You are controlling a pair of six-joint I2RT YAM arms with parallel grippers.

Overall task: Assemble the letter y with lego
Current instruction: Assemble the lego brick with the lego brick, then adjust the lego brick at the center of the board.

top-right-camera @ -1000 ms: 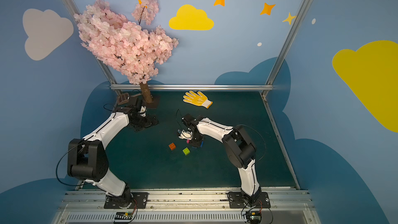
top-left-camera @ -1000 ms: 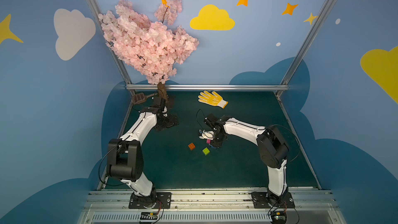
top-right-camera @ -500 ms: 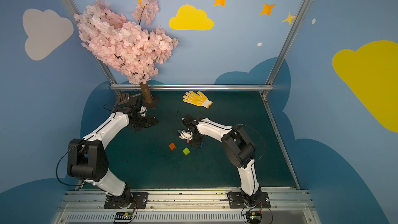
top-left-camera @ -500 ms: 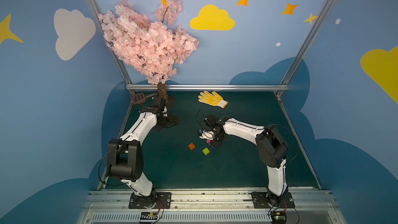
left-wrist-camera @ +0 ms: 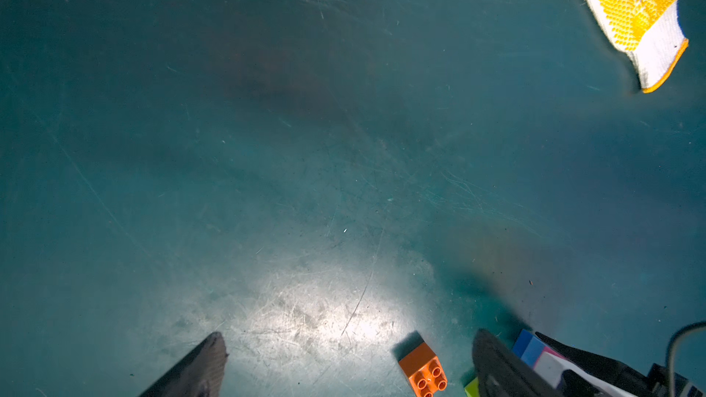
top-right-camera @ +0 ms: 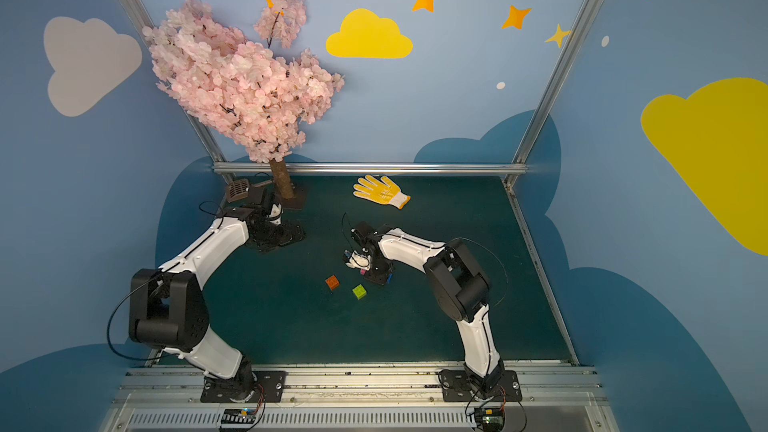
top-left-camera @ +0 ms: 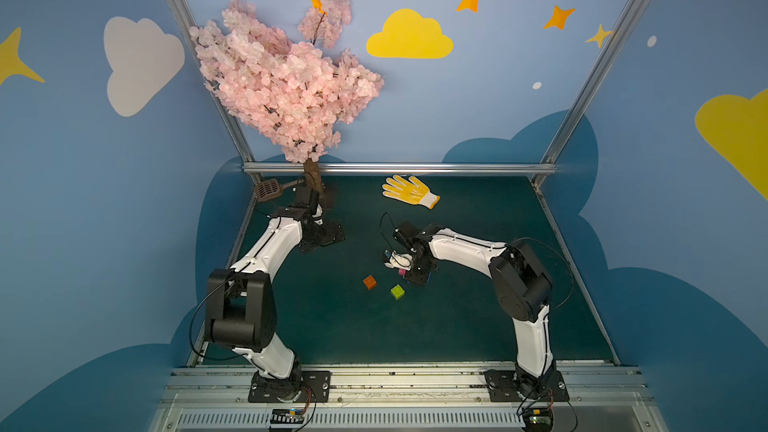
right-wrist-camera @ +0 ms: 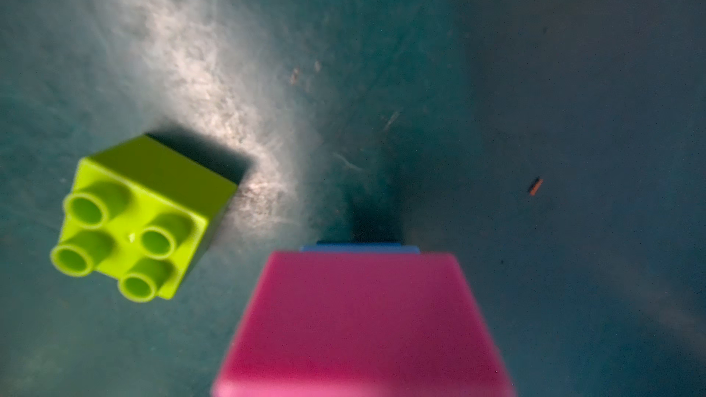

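Observation:
An orange brick point(top-left-camera: 369, 282) and a lime green brick point(top-left-camera: 397, 291) lie loose on the green table, studs up. My right gripper point(top-left-camera: 413, 274) is down over a small stack just behind them. A pink brick point(right-wrist-camera: 363, 322) fills the space at its jaws and hides the fingers, with a light blue brick point(right-wrist-camera: 361, 249) under it. A dark blue brick point(left-wrist-camera: 520, 342) shows beside them in the left wrist view. The lime green brick point(right-wrist-camera: 137, 215) lies close beside this stack. My left gripper point(left-wrist-camera: 351, 364) hangs open and empty at the back left, near the orange brick point(left-wrist-camera: 423, 372).
A yellow glove point(top-left-camera: 409, 192) lies at the back of the table. A pink blossom tree point(top-left-camera: 286, 76) stands at the back left corner, with a brown scoop point(top-left-camera: 268, 189) beside its trunk. Metal frame posts and a rail bound the table.
The right arm has edged slightly left over the stack. The loose bricks and the left arm have not moved.

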